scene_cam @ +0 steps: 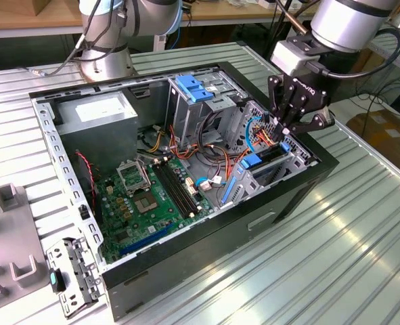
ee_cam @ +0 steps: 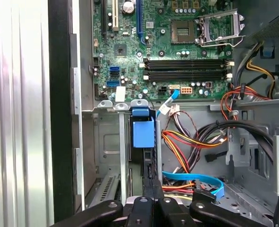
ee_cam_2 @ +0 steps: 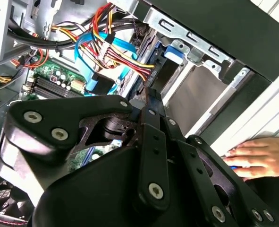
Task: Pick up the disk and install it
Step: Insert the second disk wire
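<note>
The disk [scene_cam: 254, 162] stands on edge inside the grey drive cage [scene_cam: 296, 159] at the computer case's corner on the exterior view's right, its blue rail end showing. In both wrist views I see it edge-on, as a dark slab with a blue tab [ee_cam: 143, 134] [ee_cam_2: 173, 51]. My gripper [scene_cam: 285, 130] hangs right over the cage, its black fingers drawn together at the disk's upper edge [ee_cam: 151, 182] [ee_cam_2: 147, 94]. Whether the tips touch the disk I cannot tell.
The open black case [scene_cam: 186, 271] holds a green motherboard [scene_cam: 152, 196], a grey box with a white sticker [scene_cam: 98, 112], a blue clip on a second cage [scene_cam: 194, 88] and loose cables [scene_cam: 254, 132]. A person's hand [ee_cam_2: 257, 158] rests outside the case. Grey fixtures [scene_cam: 10, 196] lie at the exterior view's left.
</note>
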Robot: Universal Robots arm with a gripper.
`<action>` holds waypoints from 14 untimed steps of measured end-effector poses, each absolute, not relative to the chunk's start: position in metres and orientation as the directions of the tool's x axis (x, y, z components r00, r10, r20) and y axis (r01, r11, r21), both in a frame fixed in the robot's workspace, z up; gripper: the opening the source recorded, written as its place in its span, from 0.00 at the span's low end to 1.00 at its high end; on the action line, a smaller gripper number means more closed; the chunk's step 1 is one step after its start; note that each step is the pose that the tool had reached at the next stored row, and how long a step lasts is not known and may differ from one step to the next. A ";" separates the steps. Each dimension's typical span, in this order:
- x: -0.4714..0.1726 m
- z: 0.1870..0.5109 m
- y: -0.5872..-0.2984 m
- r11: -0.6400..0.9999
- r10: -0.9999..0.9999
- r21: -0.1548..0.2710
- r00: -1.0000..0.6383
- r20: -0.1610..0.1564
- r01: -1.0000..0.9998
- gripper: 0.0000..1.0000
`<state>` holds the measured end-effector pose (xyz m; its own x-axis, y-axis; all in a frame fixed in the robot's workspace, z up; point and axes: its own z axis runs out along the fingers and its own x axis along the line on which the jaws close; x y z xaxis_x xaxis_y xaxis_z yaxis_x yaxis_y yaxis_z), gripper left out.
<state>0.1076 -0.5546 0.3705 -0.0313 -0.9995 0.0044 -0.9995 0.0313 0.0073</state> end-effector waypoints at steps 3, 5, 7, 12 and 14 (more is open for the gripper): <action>0.105 0.371 -0.555 0.031 -1.000 0.007 -0.031 0.004 -0.999 0.11; 0.105 0.373 -0.554 0.031 -1.000 0.007 -0.031 0.004 -0.999 0.11; 0.105 0.376 -0.554 0.031 -0.999 0.007 -0.031 0.006 -0.999 0.11; 0.105 0.385 -0.546 0.031 -0.999 0.007 -0.031 0.010 -0.999 0.11; 0.105 0.387 -0.534 0.031 -0.999 0.007 -0.031 0.018 -0.999 0.11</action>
<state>0.1051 -0.5339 0.3871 -0.0313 -0.9993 0.0180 -0.9995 0.0314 0.0069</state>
